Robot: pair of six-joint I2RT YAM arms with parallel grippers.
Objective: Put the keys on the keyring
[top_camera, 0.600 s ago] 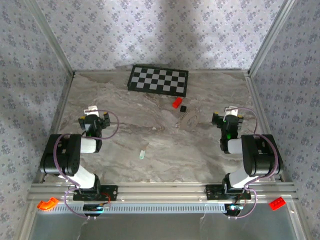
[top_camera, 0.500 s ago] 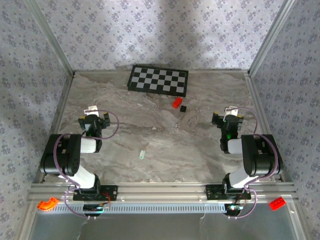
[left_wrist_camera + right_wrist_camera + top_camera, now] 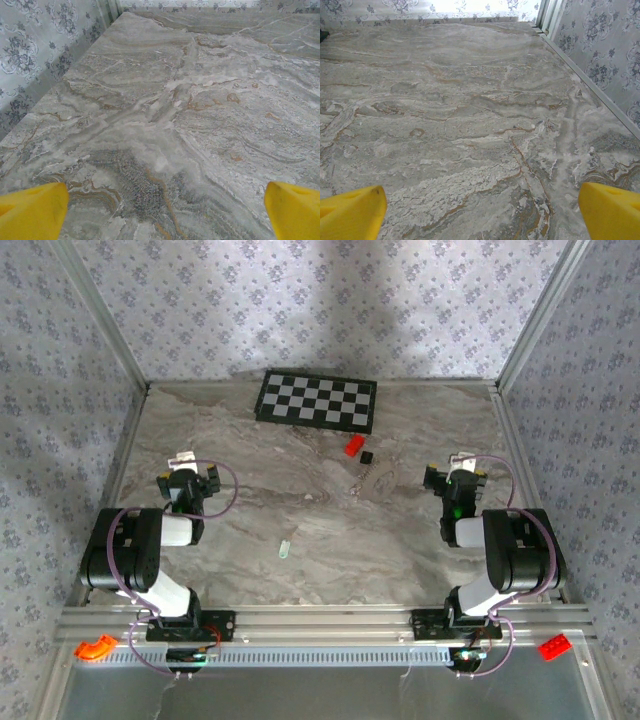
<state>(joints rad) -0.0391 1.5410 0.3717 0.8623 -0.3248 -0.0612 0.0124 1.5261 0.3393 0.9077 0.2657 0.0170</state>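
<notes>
A tiny pale greenish key (image 3: pixel 284 550) lies flat on the marble table, near the middle front. The keyring (image 3: pixel 364 474), a flat pale tan loop with a fine chain, lies further back, just below a small black cube (image 3: pixel 367 456). My left gripper (image 3: pixel 187 468) rests at the left side, far from both, open over bare marble; its yellow fingertips (image 3: pixel 32 210) stand wide apart. My right gripper (image 3: pixel 454 470) sits at the right side, open too, with yellow fingertips (image 3: pixel 612 212) spread over bare marble.
A checkerboard (image 3: pixel 317 400) lies at the back of the table. A small red block (image 3: pixel 354 446) sits beside the black cube. Metal frame rails (image 3: pixel 117 455) and patterned walls close in both sides. An orange piece (image 3: pixel 96 647) and a red brick (image 3: pixel 554 646) lie off the table in front.
</notes>
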